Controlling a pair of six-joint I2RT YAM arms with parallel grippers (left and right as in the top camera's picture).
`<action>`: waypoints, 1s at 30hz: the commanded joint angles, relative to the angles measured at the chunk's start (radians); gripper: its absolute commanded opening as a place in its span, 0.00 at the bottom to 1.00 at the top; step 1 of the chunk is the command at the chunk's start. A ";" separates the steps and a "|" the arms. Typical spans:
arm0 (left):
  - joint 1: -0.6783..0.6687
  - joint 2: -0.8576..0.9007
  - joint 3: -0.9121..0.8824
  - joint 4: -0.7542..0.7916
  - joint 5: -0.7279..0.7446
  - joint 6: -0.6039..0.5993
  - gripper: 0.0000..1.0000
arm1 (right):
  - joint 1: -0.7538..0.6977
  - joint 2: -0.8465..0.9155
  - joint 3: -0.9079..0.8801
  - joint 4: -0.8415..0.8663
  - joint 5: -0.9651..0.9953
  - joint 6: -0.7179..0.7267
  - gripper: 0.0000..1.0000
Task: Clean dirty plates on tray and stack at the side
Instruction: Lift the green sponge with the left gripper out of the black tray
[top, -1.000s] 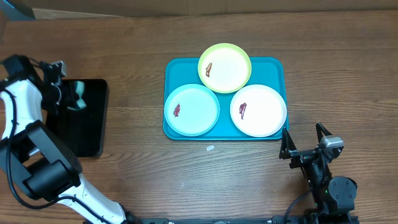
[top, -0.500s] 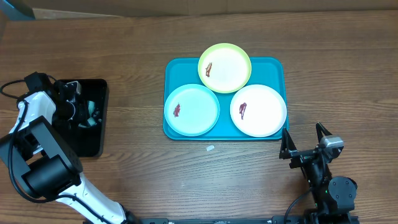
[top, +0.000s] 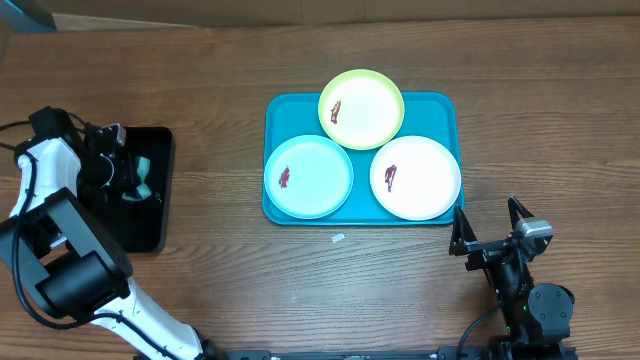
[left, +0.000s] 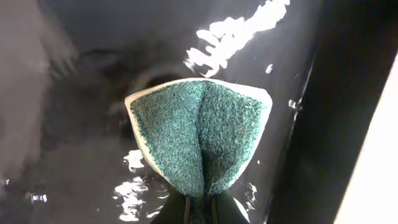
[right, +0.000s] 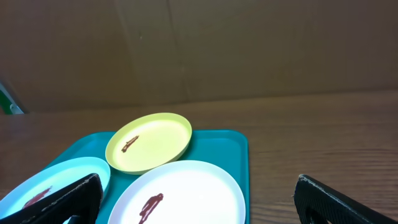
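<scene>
The turquoise tray (top: 440, 105) holds three plates, each with a reddish-brown smear: a yellow-green plate (top: 368, 108) at the back, a bluish-white plate (top: 315, 178) front left, a white plate (top: 422, 180) front right. They also show in the right wrist view: the yellow-green plate (right: 155, 142), the white plate (right: 193, 193), the bluish-white plate (right: 50, 183), the tray (right: 233, 149). My left gripper (top: 128, 175) is over the black tray, shut on a green sponge (left: 202, 134), which is folded between the fingers (left: 199, 211). My right gripper (top: 490, 225) is open and empty, just in front of the tray's right corner.
A smaller black tray (top: 140, 225) lies at the left; its wet glossy floor (left: 93, 155) shows under the sponge. A small white scrap (top: 338, 238) lies on the wooden table in front of the turquoise tray.
My left gripper has dipped into the black tray and shifted slightly, still holding the sponge. The right arm and the plates have not moved.
</scene>
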 joint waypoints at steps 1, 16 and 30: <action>0.003 0.005 -0.029 0.030 0.029 -0.006 0.04 | -0.006 -0.001 -0.010 0.005 0.014 0.001 1.00; 0.004 -0.003 -0.107 0.092 -0.097 -0.045 0.04 | -0.006 -0.001 -0.010 0.005 0.014 0.001 1.00; 0.004 -0.004 0.408 -0.286 0.106 -0.083 0.04 | -0.006 -0.001 -0.010 0.005 0.013 0.001 1.00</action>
